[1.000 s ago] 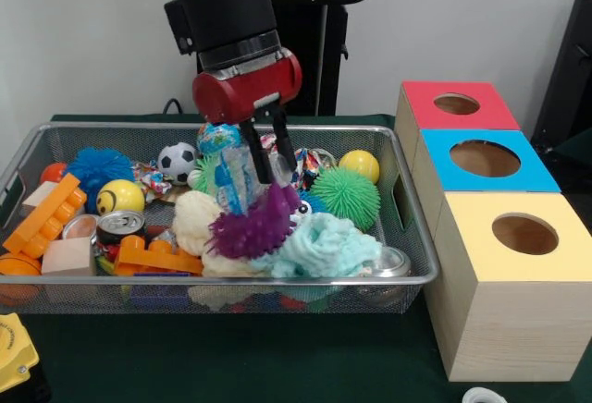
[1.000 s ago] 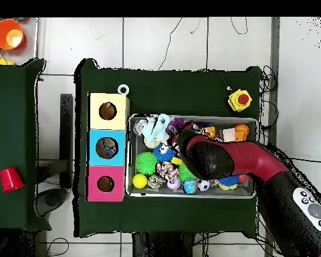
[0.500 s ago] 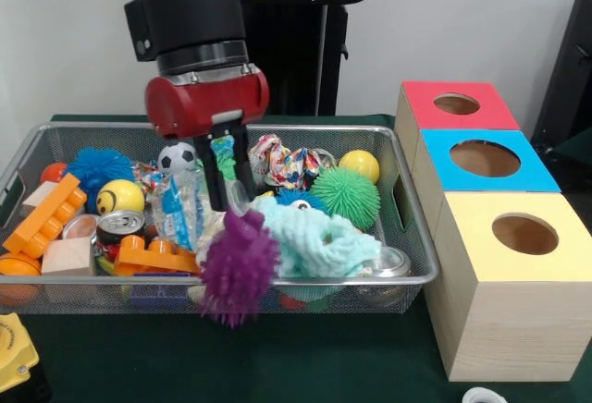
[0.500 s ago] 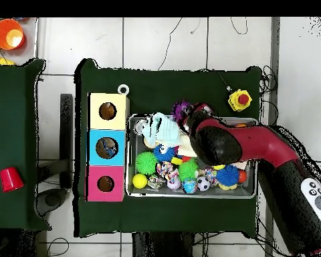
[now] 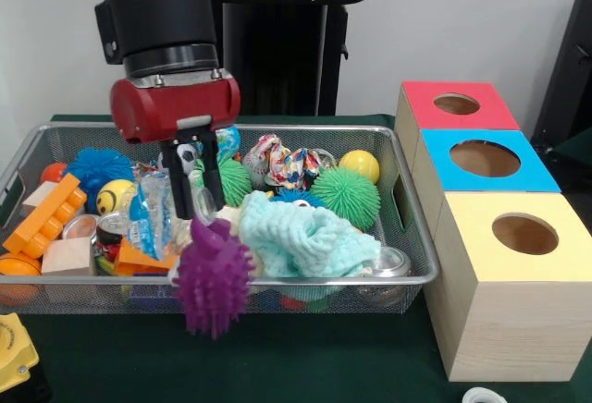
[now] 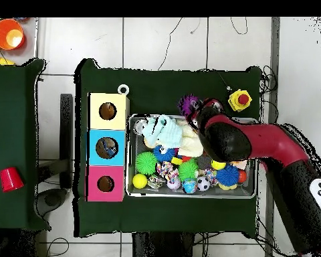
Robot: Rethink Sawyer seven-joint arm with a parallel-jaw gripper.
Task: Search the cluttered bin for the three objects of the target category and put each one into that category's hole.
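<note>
My gripper [image 5: 197, 211] hangs over the left-middle of the wire mesh bin [image 5: 400, 201] and is shut on a purple spiky ball [image 5: 213, 278]. The ball dangles below the fingertips, level with the bin's near rim. A crumpled clear bottle [image 5: 151, 215] hangs from the gripper, just left of the fingers. In the overhead view the purple spiky ball [image 6: 188, 104] shows just outside the bin's [image 6: 190, 195] upper rim, beside my red arm [image 6: 225, 138]. The red box [image 5: 421, 112], blue box [image 5: 541, 179] and yellow box [image 5: 486, 274], each with a round hole, stand in a row right of the bin.
The bin holds a teal fluffy cloth [image 5: 310, 237], a green spiky ball [image 5: 345, 196], a yellow ball [image 5: 359, 164], a blue spiky ball [image 5: 99, 166], an orange block [image 5: 43, 216] and a can [image 5: 396, 262]. A yellow stop button [image 6: 240, 100] sits in front of the bin.
My gripper has moved left in the front view and toward the bin's near rim, lifting the purple spiky ball off the pile. The teal cloth sits about as high as before.
</note>
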